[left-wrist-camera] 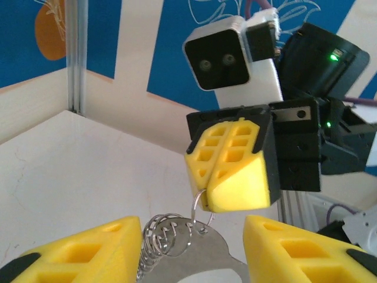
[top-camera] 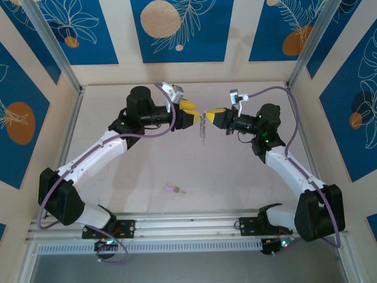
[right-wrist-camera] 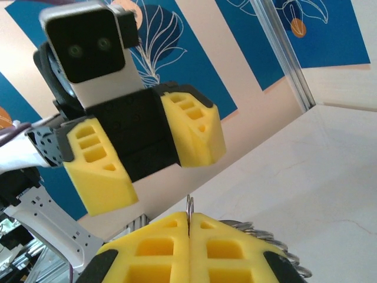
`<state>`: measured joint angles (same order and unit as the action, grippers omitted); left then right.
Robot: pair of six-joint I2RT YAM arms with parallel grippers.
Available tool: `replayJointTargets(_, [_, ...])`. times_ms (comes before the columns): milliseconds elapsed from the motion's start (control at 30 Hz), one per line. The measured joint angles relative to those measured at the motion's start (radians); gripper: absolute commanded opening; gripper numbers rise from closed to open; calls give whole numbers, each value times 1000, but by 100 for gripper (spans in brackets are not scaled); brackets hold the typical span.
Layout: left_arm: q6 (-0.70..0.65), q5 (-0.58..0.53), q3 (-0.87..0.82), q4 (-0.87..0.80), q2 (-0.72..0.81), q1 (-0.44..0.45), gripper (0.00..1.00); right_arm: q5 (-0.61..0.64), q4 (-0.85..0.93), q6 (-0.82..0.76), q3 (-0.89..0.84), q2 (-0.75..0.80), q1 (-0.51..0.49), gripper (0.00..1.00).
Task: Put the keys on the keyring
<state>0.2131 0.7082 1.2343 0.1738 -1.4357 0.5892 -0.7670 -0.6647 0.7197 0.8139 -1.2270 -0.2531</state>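
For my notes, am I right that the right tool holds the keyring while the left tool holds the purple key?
No: the purple key lies on the table, as the top external view shows; the right tool does hold the keyring.

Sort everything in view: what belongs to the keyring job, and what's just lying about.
Part of the job:
- purple-headed key, loose on the table
- keyring, hanging from the shut right gripper
- left gripper, open beside it

Just there:
- aluminium frame
- blue patterned wall panels
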Motion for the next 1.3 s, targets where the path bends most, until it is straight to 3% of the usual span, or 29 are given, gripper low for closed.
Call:
replayJointTargets(367, [264, 29, -62, 355, -60, 0, 53, 34, -134, 114, -4, 9, 0, 0])
replayJointTargets(700, [345, 63, -61, 457, -105, 0, 53, 39, -159, 138, -4, 5, -2, 0])
replayJointTargets(833, [360, 75, -61, 467, -116, 0, 46, 39, -165, 138, -4, -2, -2, 0])
replayJointTargets(1067, [385, 106, -59, 500, -122, 0, 22, 41, -166, 145, -3, -31, -4, 0])
replayJointTargets(1300, [404, 132, -57, 527, -141, 0, 30, 46, -172, 145, -3, -36, -14, 0])
